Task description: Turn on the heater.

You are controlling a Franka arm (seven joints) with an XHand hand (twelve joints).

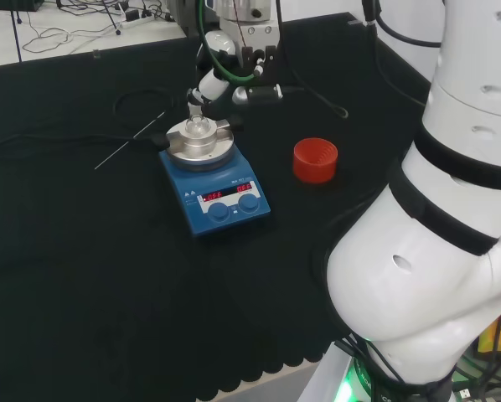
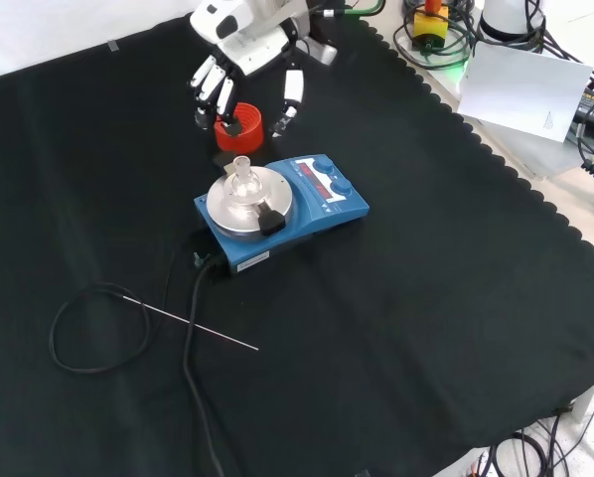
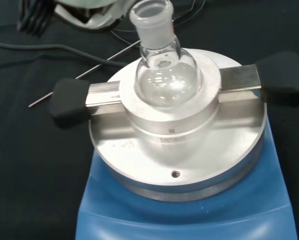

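Hand (image 2: 239,62) hangs over the cloth, fingers (image 2: 214,91) relaxed and spread, pointing down, holding nothing. In the front view the heater (image 2: 287,214) sits just below the fingertips, nearer the camera; a red ring (image 2: 239,129) lies between, right under the fingertips. In the head view the hand (image 1: 210,82) is just behind the heater's plate (image 1: 202,149), and the ring (image 1: 315,160) is off to the right.

Heater: blue box, round metal plate on top, with a metal block on it that has black-tipped handles (image 3: 69,96) and seats a clear flask (image 3: 162,70). Two knobs (image 1: 234,207) and red displays (image 1: 227,194) on the front panel. Cord (image 2: 193,328) runs out the back, away from the fingers; a thin rod (image 2: 188,323) lies across it.

Handling, as a judgement: box looks heavy and stiff, should stay put under a press or twist. Knobs small, smooth, likely need a fingertip pinch or a side roll. Flask fragile, stands upright with neck up, merely resting in the block, so keep fingers off it and off the handles. Go for the knob only.

Orientation: heater's long axis runs plate-to-panel. In the head view the panel faces the near side, away from the fingers; in the front view it points right. Fingers must pass over or round the plate to reach the knobs.
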